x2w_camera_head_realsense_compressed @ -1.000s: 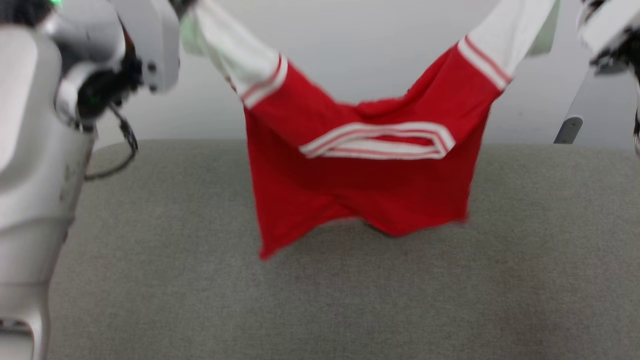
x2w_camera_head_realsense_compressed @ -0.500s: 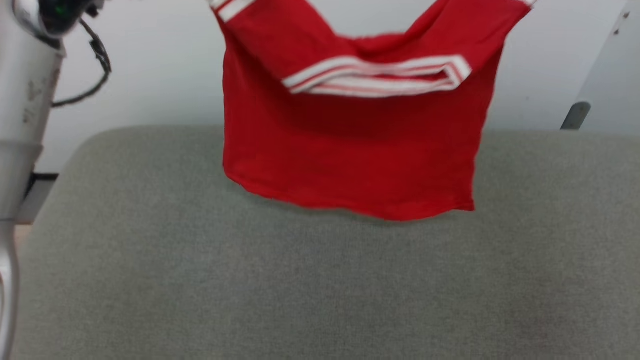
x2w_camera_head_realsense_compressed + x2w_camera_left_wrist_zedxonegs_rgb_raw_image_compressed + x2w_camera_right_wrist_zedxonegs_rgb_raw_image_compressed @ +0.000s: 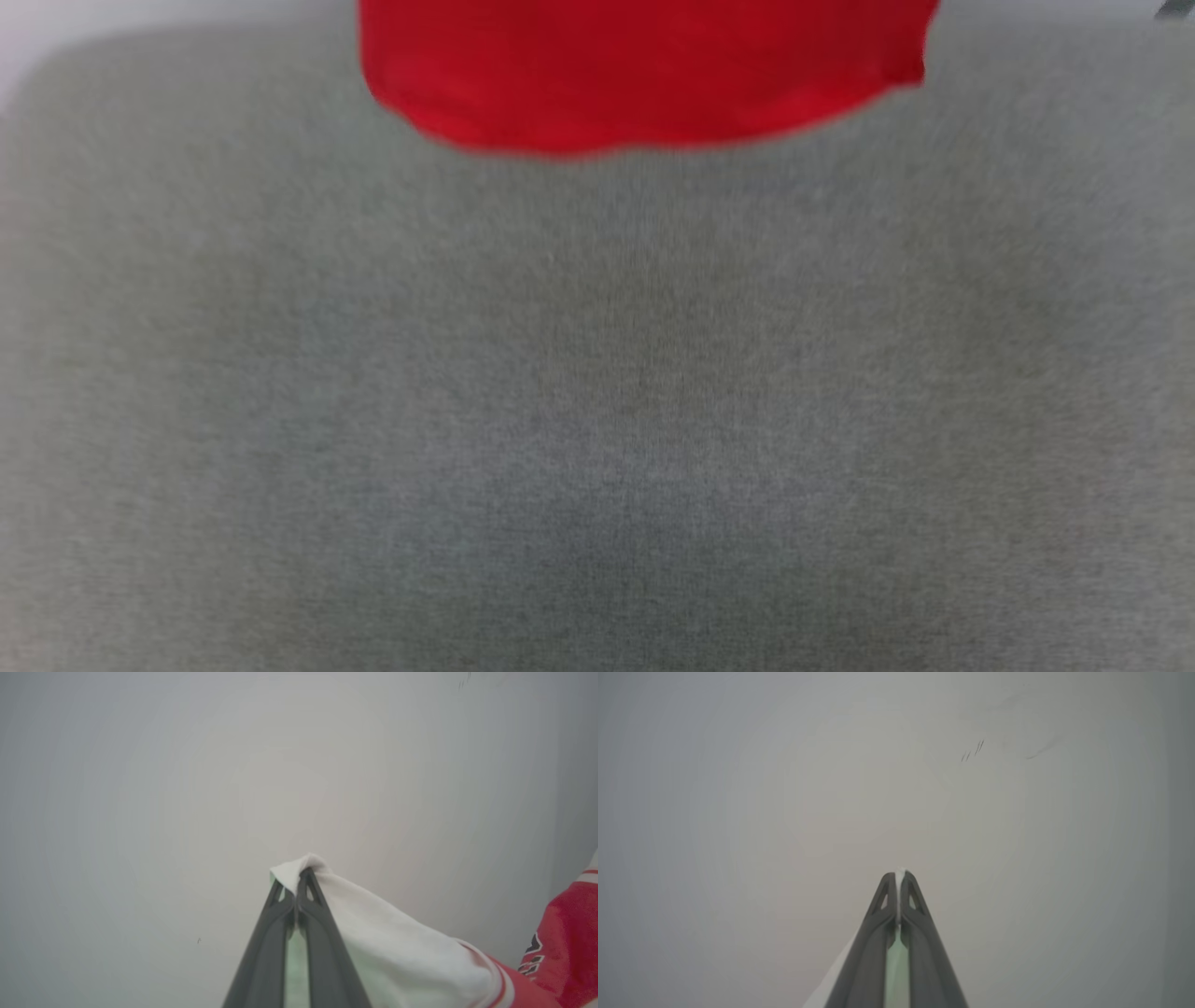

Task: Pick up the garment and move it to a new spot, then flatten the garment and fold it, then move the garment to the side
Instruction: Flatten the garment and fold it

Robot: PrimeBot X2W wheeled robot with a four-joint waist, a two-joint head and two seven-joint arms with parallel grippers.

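Note:
The garment (image 3: pixel 644 75) hangs in the air; its red lower hem shows at the top of the blurred head view, above the grey padded surface (image 3: pixel 597 392). In the left wrist view my left gripper (image 3: pixel 295 882) is shut on the end of a white sleeve (image 3: pixel 373 933), which runs down right to striped trim and red cloth with black lettering (image 3: pixel 567 933). In the right wrist view my right gripper (image 3: pixel 897 877) is shut on a thin white edge of the garment (image 3: pixel 831 984), which trails off at the lower left.
A pale plain wall (image 3: pixel 233 765) faces both wrist cameras, with a few small dark marks (image 3: pixel 973 749) on it. The grey padded surface spreads wide below the hanging cloth.
The head view has tilted down sharply, so the arms, wall and upper garment have left its top edge. The garment's hem hangs straighter than a second ago.

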